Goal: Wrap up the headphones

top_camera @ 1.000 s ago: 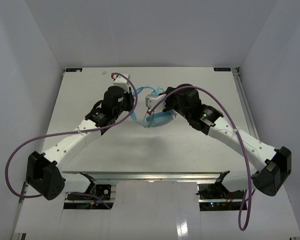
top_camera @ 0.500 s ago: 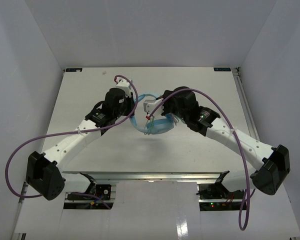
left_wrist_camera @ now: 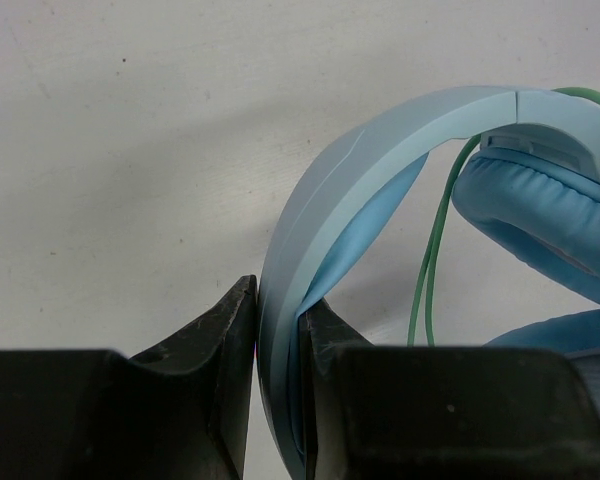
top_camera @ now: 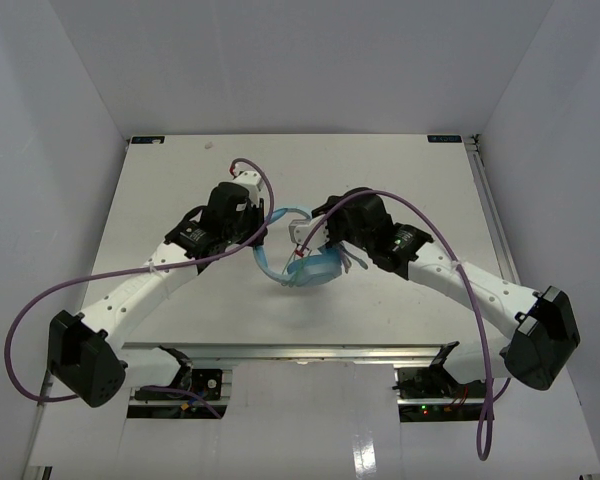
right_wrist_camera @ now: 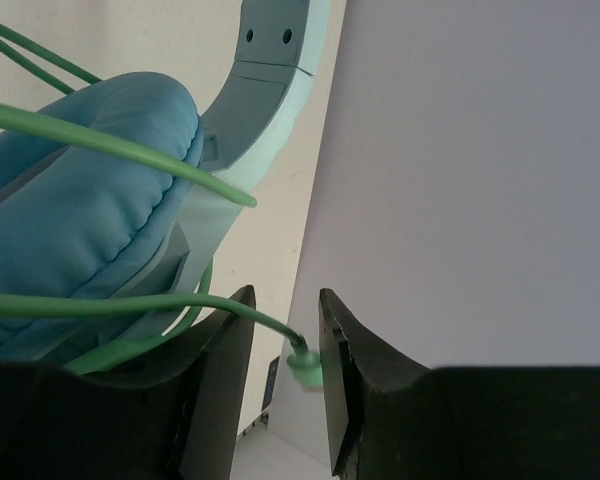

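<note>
Headphones are over the middle of the table, between your arms. Left gripper is clamped on the headband, a jaw tight on each side. Right gripper shows a narrow gap with the end of the pale-green cord in it; can't tell if it's pinched. Anchor with the left and confirm the cord grip. Then lead snug loops around the earcup with no slack and no yanking.

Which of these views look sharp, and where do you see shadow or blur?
Top external: evenly lit and sharp, with soft arm shadows on the table. Left wrist: the headband is crisp and casts a faint shadow; the fingers are dark and soft. Right wrist: the earcup and cord are slightly blurred.
</note>
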Robot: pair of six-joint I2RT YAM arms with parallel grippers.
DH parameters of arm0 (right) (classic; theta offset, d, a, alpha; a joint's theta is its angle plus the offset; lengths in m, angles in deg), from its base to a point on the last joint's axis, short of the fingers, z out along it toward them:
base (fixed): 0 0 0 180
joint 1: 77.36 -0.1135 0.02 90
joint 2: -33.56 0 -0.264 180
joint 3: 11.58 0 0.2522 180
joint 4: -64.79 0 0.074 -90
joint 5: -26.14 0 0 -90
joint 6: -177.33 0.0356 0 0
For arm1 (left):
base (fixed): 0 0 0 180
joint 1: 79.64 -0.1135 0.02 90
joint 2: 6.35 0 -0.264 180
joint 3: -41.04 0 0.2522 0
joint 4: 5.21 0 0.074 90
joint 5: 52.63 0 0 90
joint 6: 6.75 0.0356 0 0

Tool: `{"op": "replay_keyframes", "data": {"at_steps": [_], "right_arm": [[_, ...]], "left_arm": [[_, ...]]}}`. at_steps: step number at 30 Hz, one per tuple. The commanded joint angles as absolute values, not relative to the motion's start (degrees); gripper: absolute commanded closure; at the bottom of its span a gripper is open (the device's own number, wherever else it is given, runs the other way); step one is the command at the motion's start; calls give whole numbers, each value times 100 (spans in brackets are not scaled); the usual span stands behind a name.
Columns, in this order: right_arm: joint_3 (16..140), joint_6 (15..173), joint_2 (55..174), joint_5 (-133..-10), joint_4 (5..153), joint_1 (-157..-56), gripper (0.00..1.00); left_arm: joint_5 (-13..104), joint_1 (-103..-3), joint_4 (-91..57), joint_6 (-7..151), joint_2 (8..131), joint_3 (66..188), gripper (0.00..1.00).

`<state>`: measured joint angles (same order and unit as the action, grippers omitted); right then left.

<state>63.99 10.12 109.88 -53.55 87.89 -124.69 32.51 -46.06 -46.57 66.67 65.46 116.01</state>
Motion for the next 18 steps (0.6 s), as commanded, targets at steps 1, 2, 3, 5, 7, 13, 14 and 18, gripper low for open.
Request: {"op": "replay_keyframes", "data": {"at_steps": [1, 2, 3, 5, 7, 13, 14, 18], "right_arm": [[6286, 702, 10903, -5543, 8720, -12485, 60], [6282, 716, 10908, -5565, 8716, -12484, 60], [6282, 735, 10913, -5579, 8716, -12489, 60], [6288, 767, 10915, -5603, 8722, -12491, 59], [6305, 793, 10908, -5619, 8732, -12498, 59], [6363, 865, 10831, -5665, 8871, -12498, 54], [6358, 867, 10820, -5658, 8886, -12496, 53], [6345, 868, 10753, -5620, 8921, -12491, 51]], "left_arm": [[3715, -4615, -4571, 6382, 6403, 11919, 100], [3768, -4615, -4610, 6382, 6430, 11935, 100], [3872, -4615, -4630, 6382, 6449, 11945, 100], [3950, -4615, -4650, 6376, 6487, 11932, 100], [3959, -4615, -4657, 6373, 6523, 11888, 100], [3920, -4615, -4657, 6349, 6660, 11809, 100], [3922, -4615, -4653, 6343, 6688, 11812, 100], [3900, -4615, -4677, 6357, 6762, 11845, 100]]}}
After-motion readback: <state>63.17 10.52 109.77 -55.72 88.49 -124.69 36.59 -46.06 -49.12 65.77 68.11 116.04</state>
